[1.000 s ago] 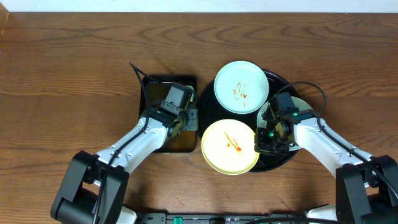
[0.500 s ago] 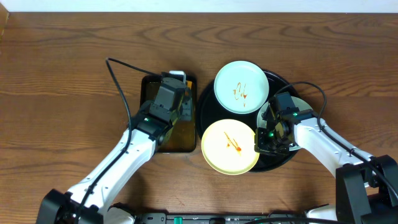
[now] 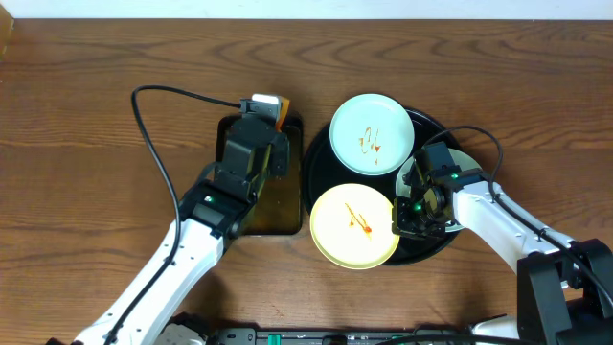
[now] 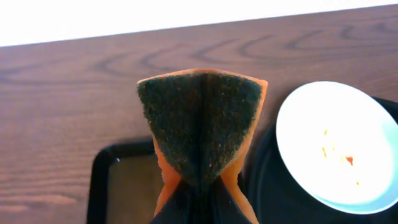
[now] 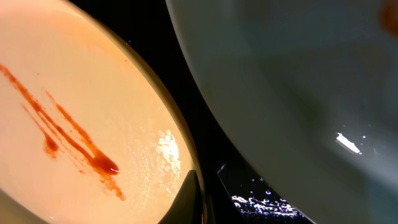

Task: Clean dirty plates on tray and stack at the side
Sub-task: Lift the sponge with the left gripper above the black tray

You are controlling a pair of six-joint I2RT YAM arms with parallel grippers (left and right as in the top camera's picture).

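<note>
A pale yellow plate (image 3: 351,228) with an orange-brown squiggle lies at the front of the round black tray (image 3: 427,124). A mint-green plate (image 3: 372,133) with sauce marks lies at the back of the tray. A second mint-green plate (image 3: 468,159) is mostly hidden under my right arm. My right gripper (image 3: 408,213) is shut on the yellow plate's right rim (image 5: 93,112), with one finger over the rim (image 5: 198,198). My left gripper (image 3: 264,117) is shut on an orange sponge with a dark green scouring face (image 4: 202,121), held above the far end of the rectangular tray.
A dark rectangular tray (image 3: 280,218) lies just left of the round tray; it also shows in the left wrist view (image 4: 102,180). Brown wood tabletop (image 3: 96,115) extends to the left and the back. A black cable (image 3: 153,125) loops over the table on the left.
My left gripper has lifted the sponge off the rectangular tray and moved it toward the far edge of the table. My right gripper and the plates have not moved.
</note>
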